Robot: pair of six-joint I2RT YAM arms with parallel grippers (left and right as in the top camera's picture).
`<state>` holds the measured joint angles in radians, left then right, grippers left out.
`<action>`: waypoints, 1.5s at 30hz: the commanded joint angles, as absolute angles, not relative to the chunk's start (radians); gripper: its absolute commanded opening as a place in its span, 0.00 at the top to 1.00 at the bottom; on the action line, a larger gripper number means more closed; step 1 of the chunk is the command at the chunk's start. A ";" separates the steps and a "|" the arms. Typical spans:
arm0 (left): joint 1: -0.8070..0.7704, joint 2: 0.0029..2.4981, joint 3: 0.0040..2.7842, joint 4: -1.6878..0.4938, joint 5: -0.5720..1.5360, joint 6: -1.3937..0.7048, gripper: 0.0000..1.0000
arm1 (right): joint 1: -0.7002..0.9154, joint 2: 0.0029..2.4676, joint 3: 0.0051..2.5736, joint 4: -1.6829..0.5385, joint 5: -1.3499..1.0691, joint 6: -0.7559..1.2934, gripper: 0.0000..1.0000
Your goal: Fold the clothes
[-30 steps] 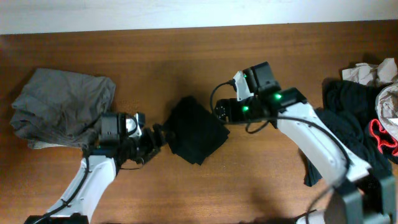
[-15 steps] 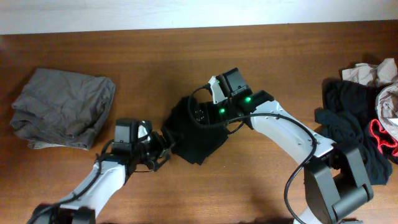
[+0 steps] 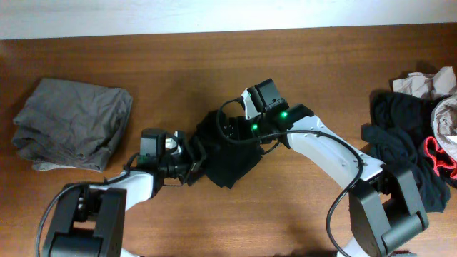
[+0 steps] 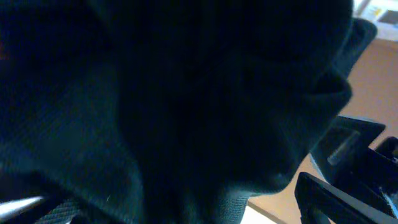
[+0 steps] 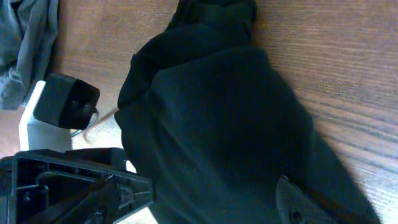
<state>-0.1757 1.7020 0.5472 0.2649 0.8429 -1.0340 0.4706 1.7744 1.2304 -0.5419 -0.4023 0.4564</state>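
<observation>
Overhead first: the black garment (image 3: 230, 155), folded to a compact dark block, lies at the centre of the worktop (image 3: 178, 68). The left pincer (image 3: 194, 161) meets it at its 8 o'clock edge. The right pincer (image 3: 227, 134) hangs over its 12 o'clock end, and two green lights (image 3: 253, 128) glow on that arm. Only this view takes in the wider spread: a folded grey garment (image 3: 71, 128) well apart at 9 o'clock, and at 3 o'clock a loose heap of black clothes (image 3: 396, 146) with pale cloth (image 3: 427, 82) and a red-trimmed piece (image 3: 437, 158) on its far side.

Over to the right wrist view, which gives what the overhead cannot. One finger (image 5: 93, 190) is low at 7 o'clock and the other (image 5: 298, 205) at 5 o'clock. They stand wide apart with the black cloth lying between them, not clamped on it. The cloth's layered folded edges show here, as do wood grain at 2 o'clock and a strip of the grey garment at 10 o'clock.

The left wrist view is smothered, with black fabric against the lens and only its fine weave showing. A sliver of tan worktop and dark machine parts (image 4: 348, 186) sit at 4 o'clock. The left pincer is wide apart.
</observation>
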 commanded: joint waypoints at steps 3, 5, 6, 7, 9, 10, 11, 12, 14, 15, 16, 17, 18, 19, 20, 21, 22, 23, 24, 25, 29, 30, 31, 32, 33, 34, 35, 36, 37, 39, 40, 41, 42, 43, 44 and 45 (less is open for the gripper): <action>-0.211 1.784 0.509 0.302 0.775 -1.012 0.01 | 0.474 1.774 1.242 -0.550 -0.420 0.575 0.15; -0.235 1.784 0.509 0.350 0.770 -1.001 0.02 | 0.486 1.775 1.242 -0.548 -0.418 0.639 0.15; -0.242 1.784 0.509 0.369 0.768 -0.997 0.02 | 0.489 1.775 1.242 -0.548 -0.419 0.653 0.15; -0.249 1.784 0.509 0.386 0.762 -0.996 0.02 | 0.494 1.775 1.242 -0.548 -0.419 0.666 0.15; -0.257 1.784 0.509 0.403 0.763 -0.994 0.02 | 0.501 1.776 1.241 -0.550 -0.419 0.688 0.15; -0.258 1.784 0.509 0.403 0.763 -0.994 0.02 | 0.504 1.776 1.239 -0.550 -0.419 0.702 0.15; -0.258 1.784 0.509 0.404 0.763 -0.994 0.03 | 0.506 1.776 1.231 -0.549 -0.420 0.748 0.15; -0.258 1.784 0.509 0.404 0.762 -0.994 0.06 | 0.506 1.776 1.225 -0.549 -0.419 0.770 0.14; -0.258 1.784 0.509 0.404 0.758 -0.994 0.10 | 0.506 1.776 1.207 -0.540 -0.420 0.807 0.15; -0.258 1.784 0.509 0.404 0.752 -0.994 0.16 | 0.506 1.776 1.197 -0.533 -0.420 0.820 0.15; -0.258 1.784 0.509 0.404 0.747 -0.994 0.26 | 0.506 1.776 1.184 -0.521 -0.422 0.829 0.15; -0.258 1.784 0.509 0.404 0.739 -0.994 0.34 | 0.506 1.776 1.173 -0.506 -0.432 0.829 0.15; -0.258 1.784 0.509 0.404 0.731 -0.995 0.39 | 0.506 1.776 1.163 -0.492 -0.442 0.829 0.15; -0.258 1.784 0.509 0.404 0.720 -0.998 0.40 | 0.506 1.776 1.155 -0.482 -0.446 0.828 0.15; -0.258 1.784 0.509 0.404 0.711 -1.005 0.40 | 0.506 1.776 1.153 -0.482 -0.444 0.818 0.15; -0.258 1.784 0.509 0.405 0.706 -1.008 0.39 | 0.506 1.776 1.153 -0.482 -0.441 0.803 0.16; -0.257 1.784 0.509 0.405 0.698 -1.010 0.40 | 0.504 1.776 1.153 -0.482 -0.442 0.786 0.16; -0.258 1.784 0.509 0.405 0.694 -1.010 0.40 | 0.504 1.776 1.153 -0.482 -0.442 0.779 0.18; -0.258 1.784 0.509 0.405 0.692 -1.010 0.41 | 0.504 1.776 1.153 -0.482 -0.442 0.767 0.20; -0.258 1.784 0.509 0.405 0.692 -1.010 0.43 | 0.504 1.776 1.153 -0.482 -0.442 0.755 0.21; -0.257 1.784 0.509 0.422 0.696 -1.008 0.66 | 0.499 1.776 1.153 -0.482 -0.434 0.706 0.26; -0.257 1.784 0.509 0.438 0.704 -0.992 0.71 | 0.495 1.776 1.153 -0.482 -0.434 0.702 0.26; -0.256 1.784 0.509 0.466 0.723 -0.964 0.78 | 0.483 1.776 1.153 -0.482 -0.435 0.690 0.26; -0.254 1.784 0.509 0.484 0.739 -0.945 0.81 | 0.479 1.776 1.154 -0.482 -0.436 0.686 0.26; -0.249 1.784 0.509 0.505 0.758 -0.928 0.86 | 0.469 1.776 1.154 -0.482 -0.438 0.676 0.26; -0.243 1.784 0.509 0.520 0.776 -0.922 0.88 | 0.460 1.776 1.154 -0.482 -0.443 0.665 0.27; -0.236 1.784 0.509 0.524 0.793 -0.918 0.89 | 0.451 1.776 1.154 -0.482 -0.450 0.660 0.26; -0.228 1.784 0.510 0.523 0.809 -0.914 0.90 | 0.443 1.776 1.154 -0.483 -0.454 0.655 0.26; -0.216 1.784 0.510 0.523 0.842 -0.901 0.92 | 0.437 1.776 1.154 -0.483 -0.462 0.645 0.26; -0.192 1.784 0.510 0.514 0.905 -0.879 0.95 | 0.429 1.776 1.154 -0.482 -0.463 0.630 0.26; -0.179 1.784 0.510 0.501 0.935 -0.872 0.98 | 0.425 1.776 1.154 -0.481 -0.464 0.624 0.26; -0.166 1.784 0.510 0.480 0.953 -0.869 0.99 | 0.423 1.776 1.154 -0.481 -0.464 0.624 0.26; -0.157 1.784 0.510 0.471 0.960 -0.859 0.99 | 0.423 1.776 1.154 -0.479 -0.463 0.624 0.25; -0.147 1.784 0.510 0.466 0.967 -0.843 0.99 | 0.423 1.776 1.154 -0.472 -0.464 0.616 0.25; -0.137 1.784 0.510 0.460 0.971 -0.831 0.99 | 0.423 1.776 1.154 -0.462 -0.463 0.607 0.25; -0.123 1.784 0.510 0.459 0.979 -0.821 0.99 | 0.423 1.776 1.154 -0.453 -0.462 0.604 0.25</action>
